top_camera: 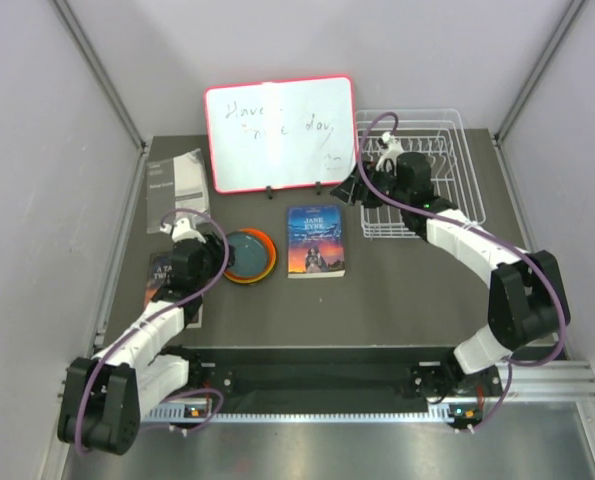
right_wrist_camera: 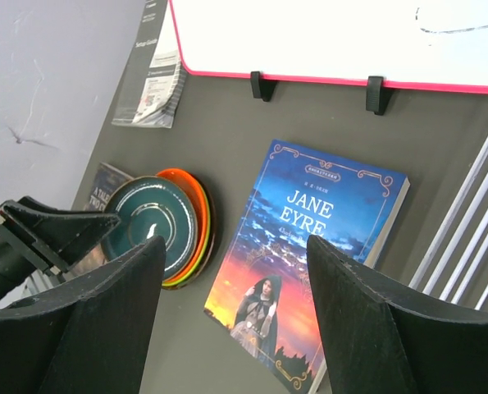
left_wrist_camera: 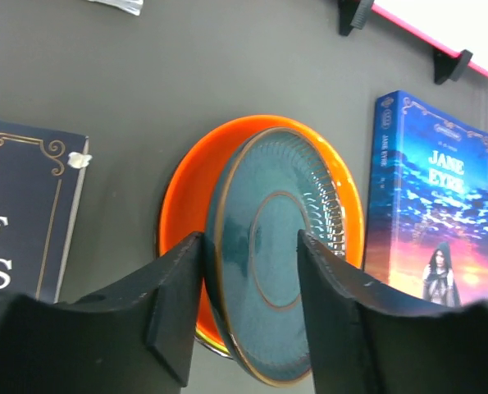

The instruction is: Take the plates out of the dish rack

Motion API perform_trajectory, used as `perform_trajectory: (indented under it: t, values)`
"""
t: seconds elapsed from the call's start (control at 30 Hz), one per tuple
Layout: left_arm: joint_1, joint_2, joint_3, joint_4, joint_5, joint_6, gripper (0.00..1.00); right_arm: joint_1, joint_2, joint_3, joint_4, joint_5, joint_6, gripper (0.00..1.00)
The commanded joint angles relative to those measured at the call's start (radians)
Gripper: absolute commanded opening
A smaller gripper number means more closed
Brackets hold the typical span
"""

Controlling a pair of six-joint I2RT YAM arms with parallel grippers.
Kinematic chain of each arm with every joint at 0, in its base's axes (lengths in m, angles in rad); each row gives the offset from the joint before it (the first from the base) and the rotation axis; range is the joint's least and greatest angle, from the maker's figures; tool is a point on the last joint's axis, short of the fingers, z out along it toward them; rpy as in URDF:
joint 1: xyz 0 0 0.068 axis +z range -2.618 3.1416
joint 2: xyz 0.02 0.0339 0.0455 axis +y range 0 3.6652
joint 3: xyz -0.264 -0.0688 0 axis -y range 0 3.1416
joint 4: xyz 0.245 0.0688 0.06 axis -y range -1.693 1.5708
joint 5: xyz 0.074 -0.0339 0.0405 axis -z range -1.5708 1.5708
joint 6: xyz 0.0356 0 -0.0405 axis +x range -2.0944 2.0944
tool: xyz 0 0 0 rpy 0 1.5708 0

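The dark teal plate [top_camera: 249, 250] [left_wrist_camera: 276, 263] [right_wrist_camera: 149, 222] lies on top of a stack at the table's left-centre. Under it are the orange plate [left_wrist_camera: 186, 197] [right_wrist_camera: 190, 193], a lime green rim [right_wrist_camera: 196, 256] and a dark red rim [right_wrist_camera: 212, 238]. My left gripper [top_camera: 221, 257] [left_wrist_camera: 250, 238] is open, its fingers standing apart on either side of the teal plate's near part. The white wire dish rack [top_camera: 457, 160] [right_wrist_camera: 473, 213] stands at the back right, and I see no plate in it. My right gripper [top_camera: 352, 190] [right_wrist_camera: 235, 242] hangs open at the rack's left edge, holding nothing.
A red-framed whiteboard [top_camera: 277, 135] stands at the back centre. A blue Jane Eyre paperback [top_camera: 315, 240] lies just right of the plate stack. A dark book [top_camera: 165, 275] lies under my left arm, and a folded leaflet [top_camera: 177, 185] is at the back left.
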Motion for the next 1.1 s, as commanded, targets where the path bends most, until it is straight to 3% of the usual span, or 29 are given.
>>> perform_trajectory:
  t: [0.0,0.23,0.63,0.7,0.77,0.87,1.07]
  values:
    - [0.002,-0.018,0.019,0.019,-0.027,0.013,0.56,-0.010,-0.043,-0.008,0.015,0.012,-0.023,0.70]
    - [0.002,-0.013,0.034,0.009,-0.046,0.036,0.68,-0.015,-0.058,-0.018,-0.003,0.030,-0.037,0.70]
    - [0.002,0.027,0.144,-0.030,-0.038,0.118,0.78,-0.038,-0.126,0.002,-0.100,0.101,-0.105,0.72]
    - [0.002,0.033,0.207,-0.076,0.000,0.166,0.78,-0.036,-0.150,0.031,-0.156,0.186,-0.150,0.78]
    - [0.002,0.041,0.244,-0.096,0.060,0.194,0.99,-0.038,-0.175,0.041,-0.206,0.257,-0.181,0.85]
    - [0.002,0.054,0.322,-0.157,0.109,0.213,0.99,-0.038,-0.248,0.024,-0.238,0.407,-0.241,0.99]
    - [-0.006,0.036,0.398,-0.166,0.097,0.248,0.99,-0.038,-0.423,-0.115,-0.185,0.798,-0.312,1.00]
